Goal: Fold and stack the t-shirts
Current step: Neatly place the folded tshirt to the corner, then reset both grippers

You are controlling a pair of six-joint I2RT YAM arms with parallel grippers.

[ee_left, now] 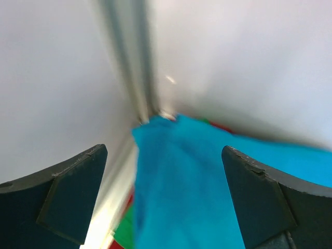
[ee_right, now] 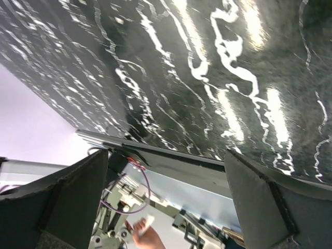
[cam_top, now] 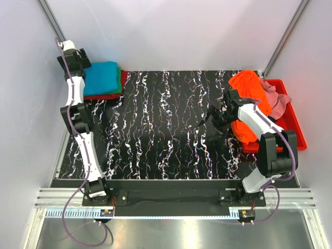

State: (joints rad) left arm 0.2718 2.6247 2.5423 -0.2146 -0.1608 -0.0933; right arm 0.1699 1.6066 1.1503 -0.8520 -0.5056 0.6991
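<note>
Left wrist: left end effector spread wide over teal t-shirt.

Looked like a robotics lab test cell, not a home or shop. Two robot arms, left arm & right arm, were bolted side by side to a black base plate at the near edge of a black marbled table. Plain white wall panels boxed it in on 3 sides, w/ aluminium corner posts. A slotted aluminium rail ran along the front. Purple cables looped from the arm bases. Right wrist view: more wiring & metal hardware past the table edge.
</note>
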